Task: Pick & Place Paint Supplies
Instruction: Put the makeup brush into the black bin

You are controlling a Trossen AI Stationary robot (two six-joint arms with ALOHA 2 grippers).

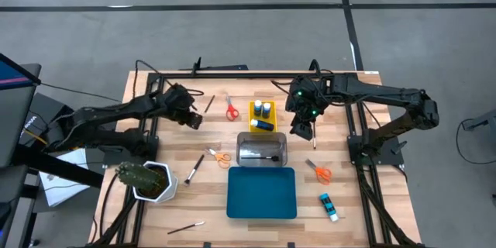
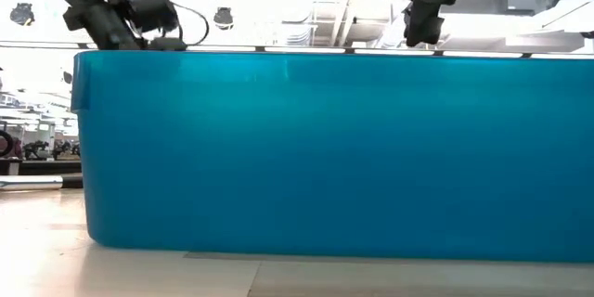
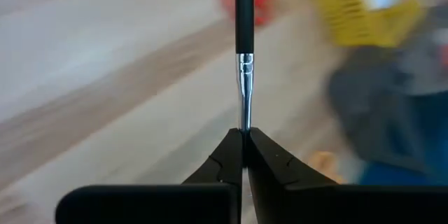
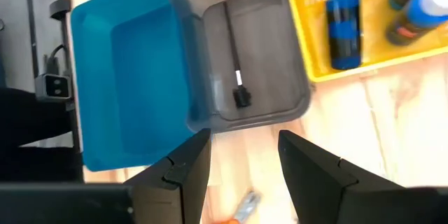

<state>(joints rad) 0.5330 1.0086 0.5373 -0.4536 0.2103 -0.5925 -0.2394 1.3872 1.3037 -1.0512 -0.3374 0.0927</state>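
Biggest risk: thin paintbrush [image 3: 243, 35] pinched only at its tip by left tool [image 3: 245, 134], could pivot or slip over counter [image 1: 186, 209]. Smaller: right tool [image 4: 241, 155], fingers apart, empty above clear tray [image 4: 294, 105], could crowd the drop.

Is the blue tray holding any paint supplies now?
No: in the high view the blue tray shows only its bare blue floor, while one paintbrush lies in the clear tray next to it.

overhead looks straight down; low view pressed against blue tray [image 2: 325, 148]; wrist views close, angled at table.
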